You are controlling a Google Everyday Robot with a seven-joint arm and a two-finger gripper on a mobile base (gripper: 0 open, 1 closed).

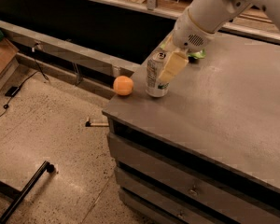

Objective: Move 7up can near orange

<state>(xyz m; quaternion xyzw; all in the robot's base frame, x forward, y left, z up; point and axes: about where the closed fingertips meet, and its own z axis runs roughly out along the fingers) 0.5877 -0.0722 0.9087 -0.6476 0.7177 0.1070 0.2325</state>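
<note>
Can stands upright near the table's front-left corner, close to the left edge. Its pull-tab top faces up and green marks show on its side. Can't tell whether its base rests fully on the top or sits a touch above it.

Gripper comes down from the upper right on a white arm and is clamped on the can. One cream finger lies flat against the can's right side; the other is hidden behind the can.

Orange sits just left of the can at the table's left edge, near it but not touching, with a narrow gap between them.

A bit of green bag shows behind the gripper, mostly hidden by the arm.

The table top is grey, with drawers in the front below it.

On the speckled floor: a cardboard box at far left, a black cable near it, a black bar at lower left, and a small object by the table's corner, too small to identify.
</note>
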